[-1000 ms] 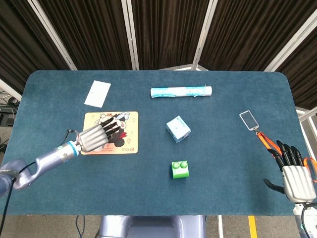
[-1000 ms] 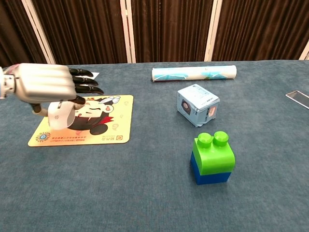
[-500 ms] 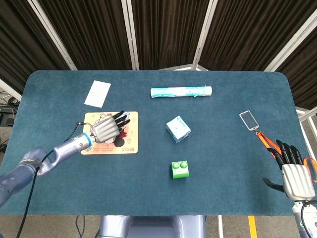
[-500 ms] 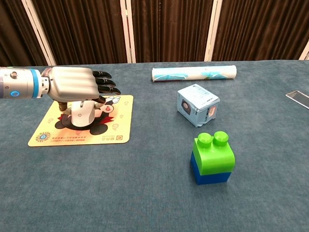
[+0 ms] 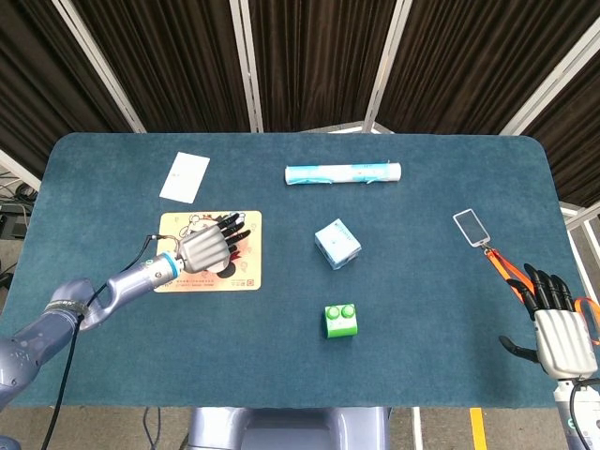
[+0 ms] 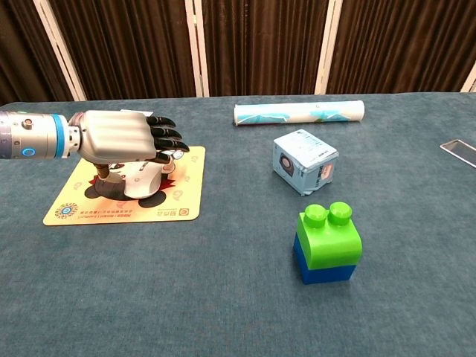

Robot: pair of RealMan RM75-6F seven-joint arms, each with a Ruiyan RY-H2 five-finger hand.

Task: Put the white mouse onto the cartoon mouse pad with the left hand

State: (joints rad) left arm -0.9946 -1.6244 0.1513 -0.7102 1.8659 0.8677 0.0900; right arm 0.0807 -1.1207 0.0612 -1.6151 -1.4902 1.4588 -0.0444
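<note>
The cartoon mouse pad [image 5: 249, 275] [image 6: 182, 202] lies flat on the left part of the blue table. On its middle sits the white mouse [image 6: 143, 181], mostly covered from above. My left hand [image 5: 208, 249] [image 6: 123, 141] lies over the mouse, palm down, with the thumb against the mouse's left side and the dark fingers reaching past its front. The head view hides the mouse under the hand. My right hand [image 5: 560, 330] hovers at the table's near right corner with fingers spread and nothing in it.
A white card [image 5: 185, 177] lies behind the pad. A rolled tube [image 5: 343, 173] [image 6: 299, 112] sits at the back centre. A small blue-white box [image 5: 337, 243] [image 6: 305, 161] and a green-and-blue block [image 5: 341, 319] [image 6: 326, 243] stand mid-table. A badge with orange lanyard [image 5: 471, 225] lies right.
My left hand has carried the mouse rightward from the pad's left edge and lowered it onto the pad's middle. The right hand has stayed put.
</note>
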